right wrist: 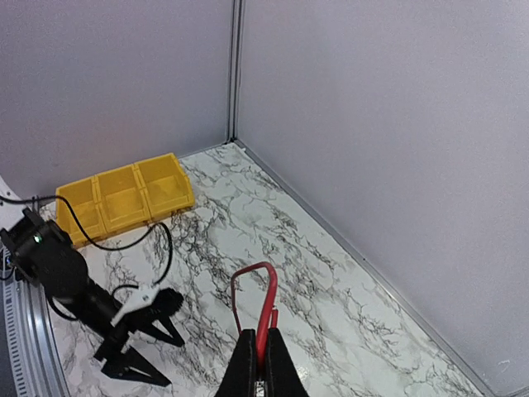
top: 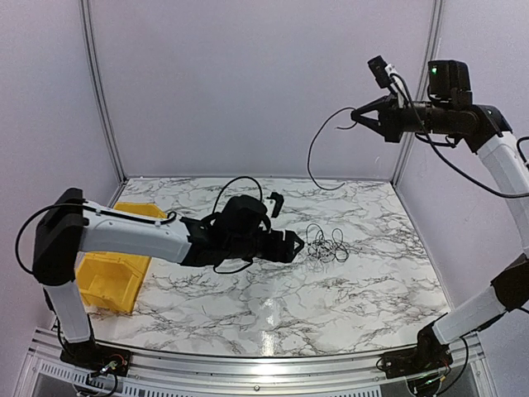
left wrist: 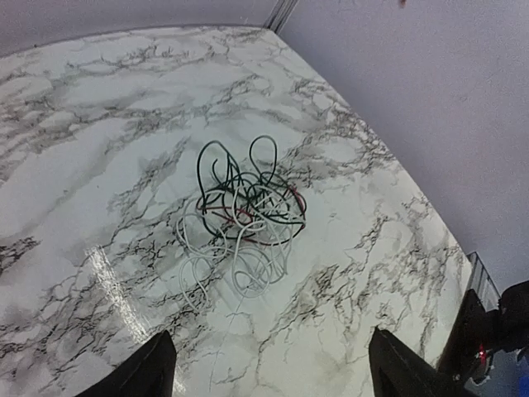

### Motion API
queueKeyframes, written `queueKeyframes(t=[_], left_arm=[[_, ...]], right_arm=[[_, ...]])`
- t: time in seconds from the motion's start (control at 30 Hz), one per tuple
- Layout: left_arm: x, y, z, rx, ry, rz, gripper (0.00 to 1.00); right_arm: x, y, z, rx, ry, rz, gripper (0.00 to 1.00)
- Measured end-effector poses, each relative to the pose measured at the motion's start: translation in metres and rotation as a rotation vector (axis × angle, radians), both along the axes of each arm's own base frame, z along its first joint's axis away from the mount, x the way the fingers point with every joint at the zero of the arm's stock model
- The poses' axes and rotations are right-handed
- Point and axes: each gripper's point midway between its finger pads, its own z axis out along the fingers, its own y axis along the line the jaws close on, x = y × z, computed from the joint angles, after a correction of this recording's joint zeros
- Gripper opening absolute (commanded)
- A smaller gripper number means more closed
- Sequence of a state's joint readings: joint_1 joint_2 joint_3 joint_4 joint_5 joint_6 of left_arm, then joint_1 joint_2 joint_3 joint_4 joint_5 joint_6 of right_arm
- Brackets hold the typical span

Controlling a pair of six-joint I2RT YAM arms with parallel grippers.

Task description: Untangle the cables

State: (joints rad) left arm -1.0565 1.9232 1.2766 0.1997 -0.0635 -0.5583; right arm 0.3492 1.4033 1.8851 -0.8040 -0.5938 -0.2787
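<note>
We see the tangle of cables [top: 327, 246] lying on the marble-patterned tabletop [top: 248, 302], near its middle and a little toward the right edge. In the left wrist view the tangle [left wrist: 244, 219] is a loose heap of thin loops: dark ones on top, whitish ones spreading toward the near edge, and a reddish strand through the middle.

The left tool [top: 301, 243] sits low over the tabletop, just beside the tangle on its left-edge side. Its fingers [left wrist: 153, 368] stand wide apart and released, with nothing between them, and the tangle lies apart from them.

The right tool [top: 357, 116] is raised high above the far right corner. It is clenched on a single cable [top: 312, 149], which curves out of it and hangs down toward the far edge. In the right wrist view this cable [right wrist: 258, 285] shows as a red loop rising from the closed fingers [right wrist: 246, 364]. We cannot tell whether its lower end touches the tabletop.

A yellow bin [top: 111, 277] with three compartments lies along the left edge.
</note>
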Motion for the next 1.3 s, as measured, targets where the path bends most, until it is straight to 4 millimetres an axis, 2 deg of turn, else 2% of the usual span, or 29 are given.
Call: queueKeyframes(t=[0.1, 0.2, 0.27, 0.4, 0.5, 0.6, 0.73, 0.83, 0.97, 1.13, 1.3], left_arm=[[-0.008, 0.016, 0.054, -0.043, -0.103, -0.007, 0.81], [-0.014, 0.03, 0.091, -0.035, -0.2, -0.036, 0.77], [-0.018, 0.038, 0.103, -0.004, -0.247, -0.065, 0.74], [-0.028, 0.046, 0.105, 0.093, -0.304, -0.162, 0.66], [-0.036, 0.045, 0.107, 0.141, -0.317, -0.241, 0.65], [-0.039, 0.039, 0.124, 0.142, -0.348, -0.291, 0.67], [-0.038, 0.027, 0.148, 0.123, -0.41, -0.334, 0.69], [-0.035, 0.019, 0.148, 0.133, -0.434, -0.358, 0.69], [-0.028, 0.006, 0.131, 0.16, -0.428, -0.381, 0.66], [-0.018, -0.009, 0.12, 0.157, -0.408, -0.405, 0.55], [-0.012, -0.019, 0.13, 0.106, -0.404, -0.434, 0.31]], right_arm=[[-0.002, -0.001, -0.027, -0.059, 0.03, 0.018, 0.0], [-0.008, -0.002, -0.048, -0.113, 0.033, 0.043, 0.0], [-0.015, -0.004, -0.061, -0.153, 0.033, 0.067, 0.0], [-0.029, -0.003, -0.085, -0.228, 0.031, 0.126, 0.0], [-0.041, 0.006, -0.099, -0.273, 0.027, 0.185, 0.0], [-0.056, 0.018, -0.11, -0.309, 0.02, 0.255, 0.0], [-0.064, 0.023, -0.115, -0.327, 0.017, 0.296, 0.0], [-0.065, 0.024, -0.115, -0.332, 0.012, 0.303, 0.0], [-0.067, 0.025, -0.116, -0.338, 0.005, 0.314, 0.0], [-0.068, 0.026, -0.116, -0.342, -0.004, 0.321, 0.0], [-0.068, 0.027, -0.116, -0.342, -0.003, 0.323, 0.0]])
